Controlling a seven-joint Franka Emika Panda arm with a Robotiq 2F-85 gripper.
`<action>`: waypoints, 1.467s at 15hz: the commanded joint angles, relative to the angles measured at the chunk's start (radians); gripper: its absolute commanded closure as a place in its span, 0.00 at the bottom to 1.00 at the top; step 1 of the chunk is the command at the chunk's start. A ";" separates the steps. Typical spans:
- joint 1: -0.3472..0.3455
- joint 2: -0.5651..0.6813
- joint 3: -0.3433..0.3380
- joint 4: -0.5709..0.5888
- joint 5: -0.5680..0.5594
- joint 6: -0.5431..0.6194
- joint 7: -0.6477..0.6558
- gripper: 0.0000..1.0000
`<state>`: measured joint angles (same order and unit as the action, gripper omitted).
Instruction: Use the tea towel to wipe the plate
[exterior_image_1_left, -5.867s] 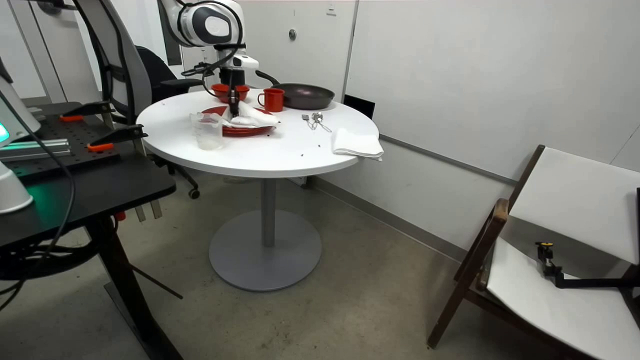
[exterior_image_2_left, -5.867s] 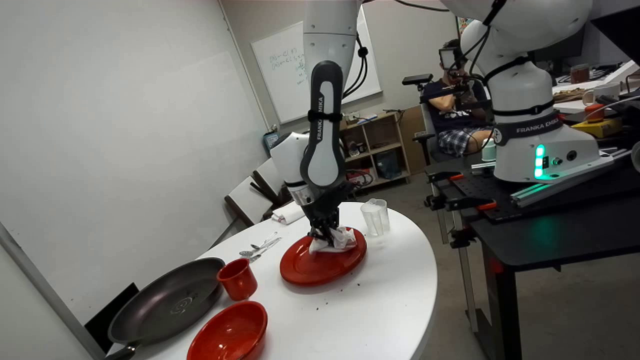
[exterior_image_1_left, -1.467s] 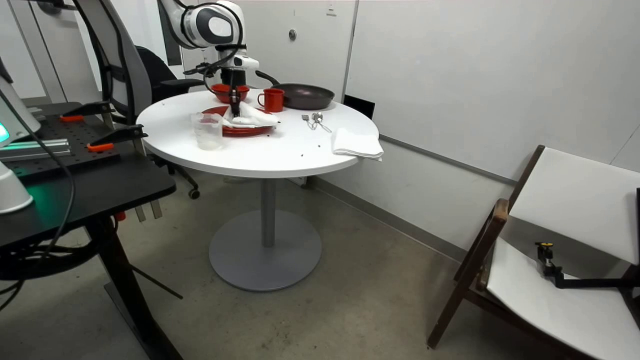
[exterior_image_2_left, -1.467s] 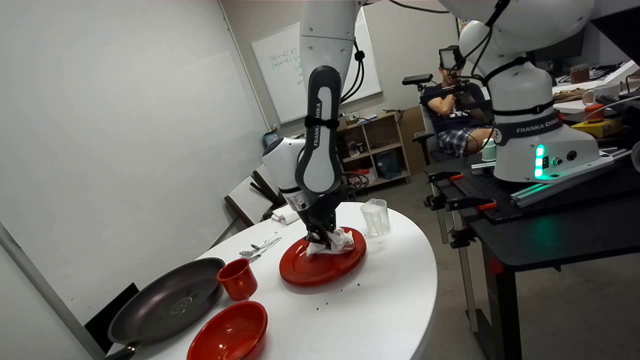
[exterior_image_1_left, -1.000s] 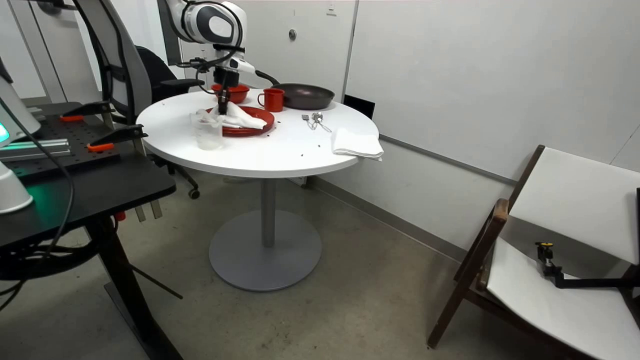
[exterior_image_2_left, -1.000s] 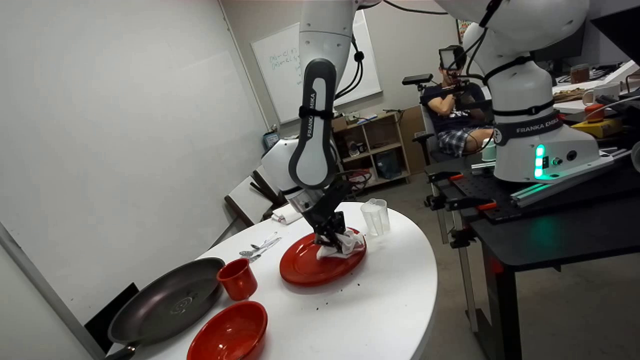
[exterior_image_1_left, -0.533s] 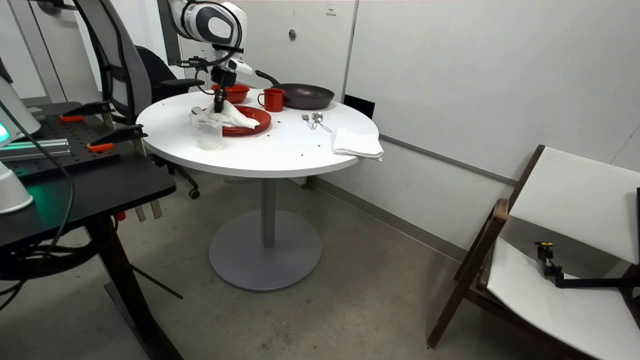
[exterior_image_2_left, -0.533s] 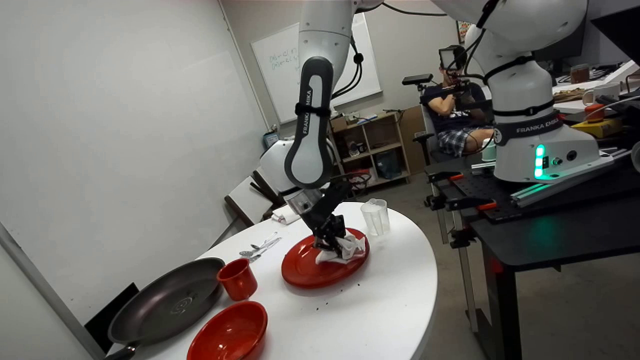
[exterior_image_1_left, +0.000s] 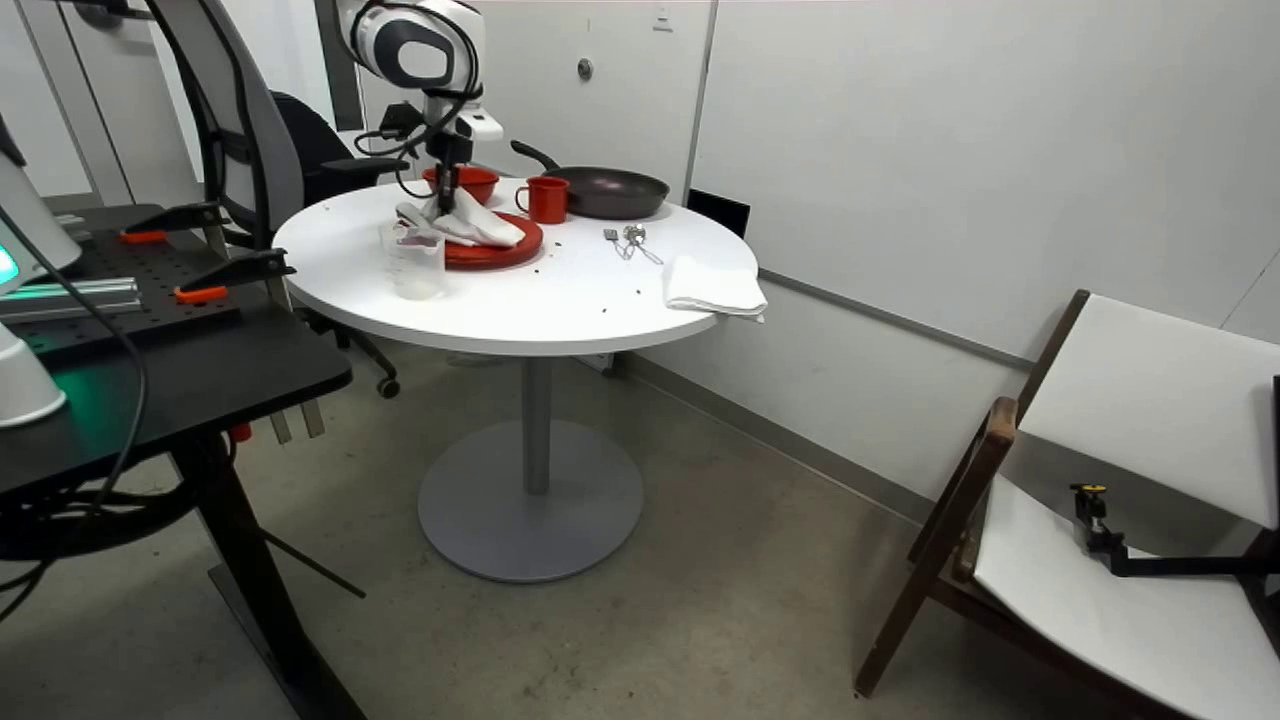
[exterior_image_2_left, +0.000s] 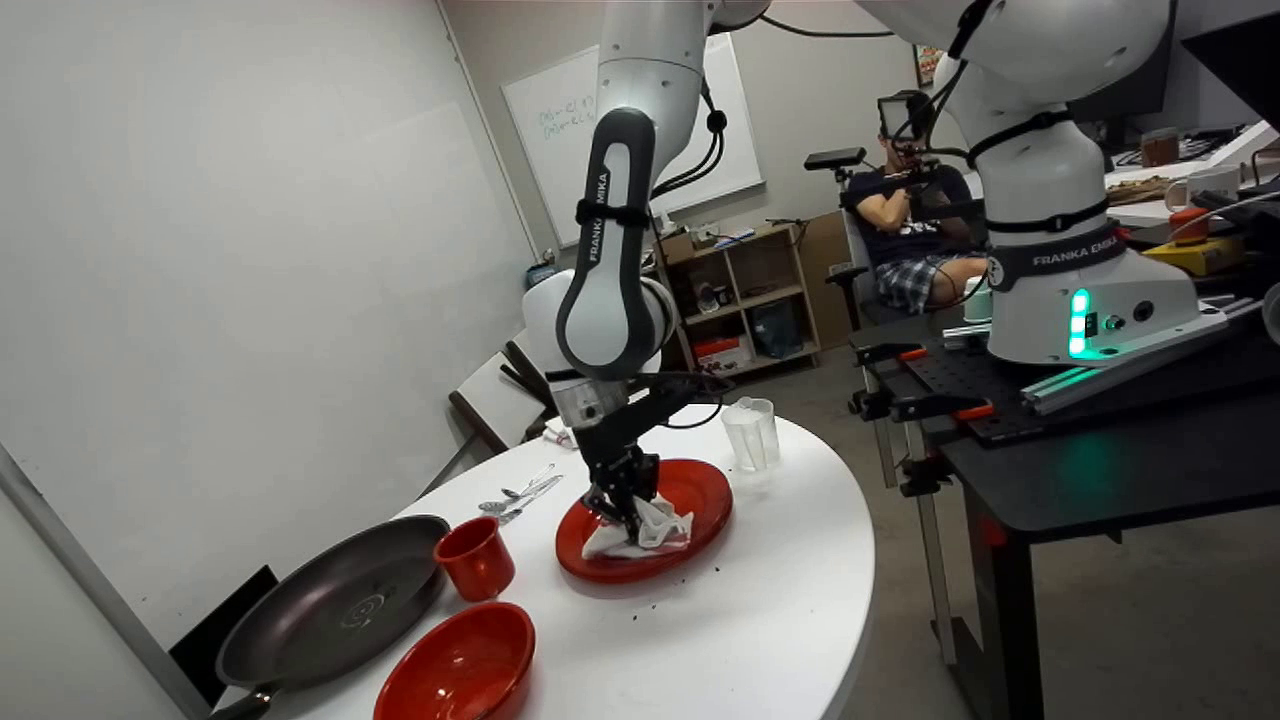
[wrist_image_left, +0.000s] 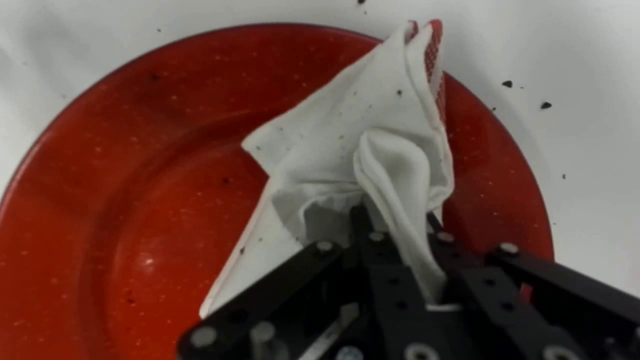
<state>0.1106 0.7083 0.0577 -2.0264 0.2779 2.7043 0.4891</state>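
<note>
One towel, white, lies bunched on the plate, a red-edged corner reaching past the plate's rim in the wrist view. My gripper, above the plate, is drawn together on a standing fold of it. Handling, my estimate: light, soft, limp; only the layers pressed beneath my fingers will do the scrubbing. Preferred hold: gathered near the towel's middle, low to the plate, leaving a flap spread as a pad. Plate looks hard and glossy; may skid on the table if I drag sideways. Dark crumbs lie on the table just outside the plate's rim; similar specks on towel and plate.

Not seen: my fingertips' grip, sunk in folds; how hard the cloth bears on the plate; part of the plate, under the gripper and cut off in the wrist view. In an exterior view a clear cup near the plate blurs the plate's edge; one cup or two, I cannot tell.
</note>
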 joint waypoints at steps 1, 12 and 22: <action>-0.050 0.008 0.061 -0.012 0.082 0.114 -0.089 0.95; 0.118 0.038 -0.155 -0.028 0.036 0.255 0.029 0.95; 0.155 -0.008 -0.202 -0.037 -0.001 0.061 0.057 0.96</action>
<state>0.2744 0.7250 -0.1557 -2.0506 0.3090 2.8211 0.5322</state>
